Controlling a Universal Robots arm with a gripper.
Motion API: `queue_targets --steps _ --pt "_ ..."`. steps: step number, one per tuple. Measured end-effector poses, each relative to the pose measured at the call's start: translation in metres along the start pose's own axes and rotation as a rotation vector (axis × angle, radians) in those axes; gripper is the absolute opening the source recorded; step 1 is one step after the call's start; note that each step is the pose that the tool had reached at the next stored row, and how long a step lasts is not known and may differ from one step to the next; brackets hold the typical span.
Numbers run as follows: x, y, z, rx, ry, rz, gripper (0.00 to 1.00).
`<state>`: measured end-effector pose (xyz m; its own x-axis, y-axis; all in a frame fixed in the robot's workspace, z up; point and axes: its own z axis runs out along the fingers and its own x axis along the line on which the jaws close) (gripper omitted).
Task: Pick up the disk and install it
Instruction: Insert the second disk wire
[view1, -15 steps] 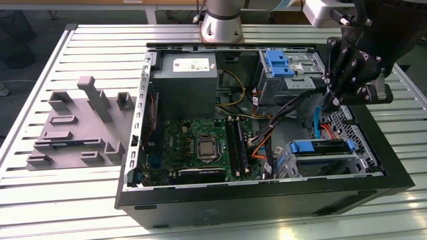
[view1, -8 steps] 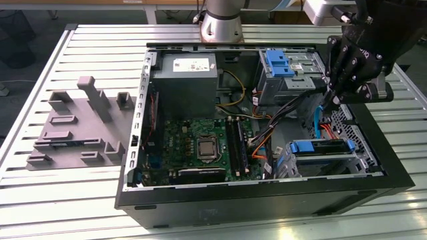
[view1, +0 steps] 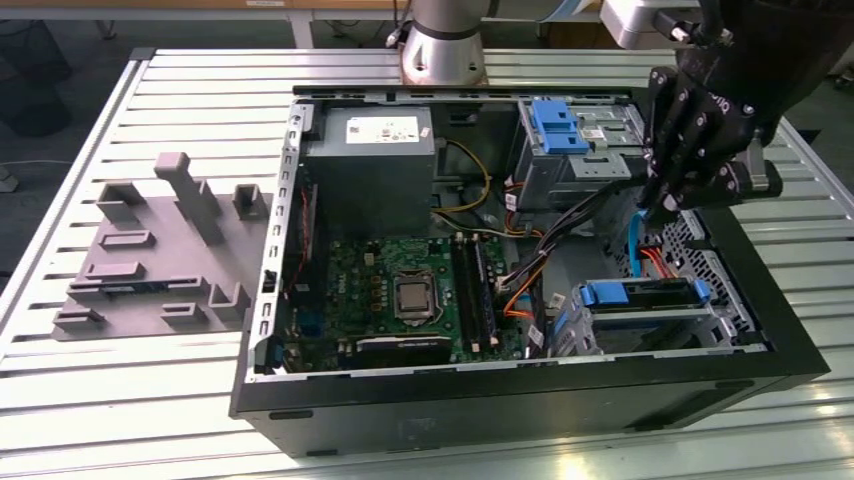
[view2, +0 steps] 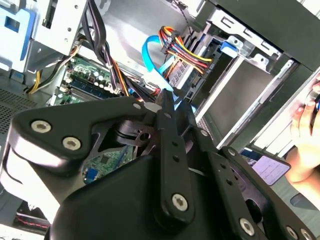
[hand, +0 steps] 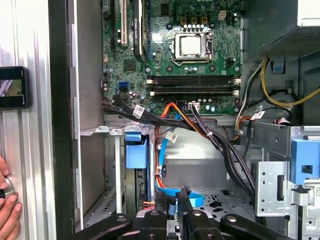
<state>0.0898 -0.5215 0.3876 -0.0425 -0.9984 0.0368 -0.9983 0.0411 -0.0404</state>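
gripper (view1: 657, 203) fingers look closed, holding nothing, over the blue cable (view1: 633, 243); disk (view1: 641, 305) sits below; approach square.

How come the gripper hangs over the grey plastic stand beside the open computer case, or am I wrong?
Wrong: in the exterior view the gripper hangs over the open computer case itself, not the grey plastic stand, which lies beside it.

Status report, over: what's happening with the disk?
Gripper low over case, by blue cable. Disk sitting in drive cage, not gripped. Cables crowd close; hand beside case.
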Motion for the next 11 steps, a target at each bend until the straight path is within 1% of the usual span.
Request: queue_targets --steps 3,4,11 --pt "-0.0003 0.0002 0.0036 0.0005 0.0117 0.0 0.24" --pt "-0.0003 0.0003 0.0051 0.0006 0.0145 0.0 0.24" --pt "-0.0008 0.0007 0.0159 0.0011 0.0258 0.0 0.24"
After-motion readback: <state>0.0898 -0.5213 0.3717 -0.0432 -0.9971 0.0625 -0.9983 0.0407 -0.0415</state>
